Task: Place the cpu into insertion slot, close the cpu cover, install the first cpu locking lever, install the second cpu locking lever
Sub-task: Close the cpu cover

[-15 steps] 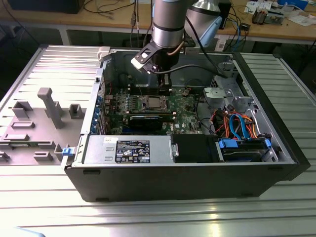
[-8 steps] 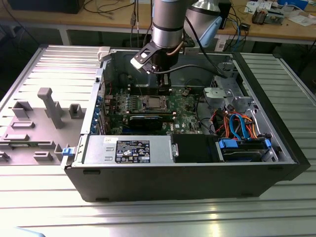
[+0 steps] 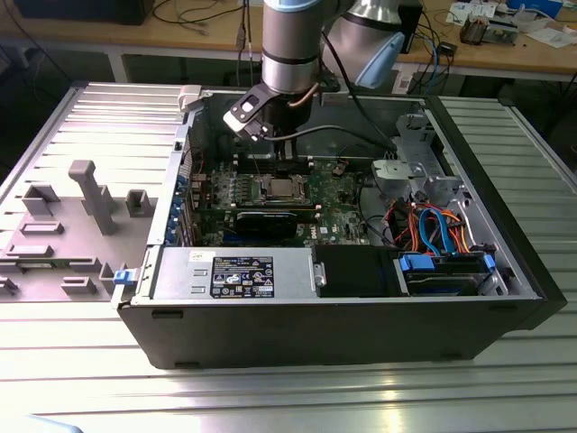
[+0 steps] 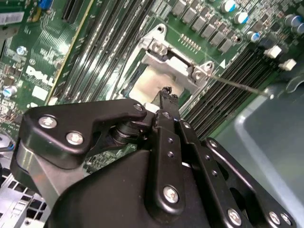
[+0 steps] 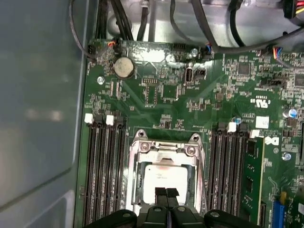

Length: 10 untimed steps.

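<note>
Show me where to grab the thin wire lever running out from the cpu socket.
Grip the lever near its free end, away from the cpu cover. It is a thin straight rod running out over the memory slots, so probably come from above, pinching across it.

1. You see a ribbed metal table (image 3: pixel 297 397) spanning the exterior view. Its slats run from that view's left to its right.
2. Note the pale glare (image 3: pixel 424 390) lying on the slats nearest the camera.
3. Behind the table you find a wooden workbench (image 3: pixel 180 41) on white legs (image 3: pixel 115 65), with deep shadow beneath its top.
4. Loose cables (image 3: pixel 194 13) and small clutter (image 3: pixel 491 27) lie on the bench top.
5. At the exterior view's left, a grey moulded tray (image 3: pixel 54 244) with upright blocks rests on the table.
</note>
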Motion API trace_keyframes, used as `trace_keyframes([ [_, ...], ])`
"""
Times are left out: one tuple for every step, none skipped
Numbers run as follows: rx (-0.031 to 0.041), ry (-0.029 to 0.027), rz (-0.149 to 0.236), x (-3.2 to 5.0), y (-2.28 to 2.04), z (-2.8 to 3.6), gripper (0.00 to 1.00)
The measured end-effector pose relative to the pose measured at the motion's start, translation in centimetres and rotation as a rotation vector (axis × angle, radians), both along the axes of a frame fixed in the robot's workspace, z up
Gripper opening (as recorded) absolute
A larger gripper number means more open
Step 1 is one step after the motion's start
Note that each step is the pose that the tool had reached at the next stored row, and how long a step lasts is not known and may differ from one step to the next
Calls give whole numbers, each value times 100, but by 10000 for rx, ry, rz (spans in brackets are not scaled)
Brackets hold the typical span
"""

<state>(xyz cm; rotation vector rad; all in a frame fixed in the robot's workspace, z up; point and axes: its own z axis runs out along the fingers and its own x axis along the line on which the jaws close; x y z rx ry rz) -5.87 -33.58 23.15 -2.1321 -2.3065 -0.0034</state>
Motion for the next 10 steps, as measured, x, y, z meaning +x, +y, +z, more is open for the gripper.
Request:
trace_keyframes([
  [1, -1, -1, -26, 0, -6, 11],
  [3, -2, -1, -41, 1, -10, 11],
  [3, -1, -6, -62, 1, -15, 11],
  [2, 1, -94, -73, 0, -22, 11],
  [3, 7, -119, -75, 1, -31, 11],
  [2, 28, -122, -85, 1, -50, 11],
  [2, 42, -110, -100, 1, -75, 11],
  [2, 50, -101, -121, 1, -100, 11],
  [8, 50, -87, -142, 1, -120, 11],
  [11, 50, -69, -158, 1, -142, 11],
])
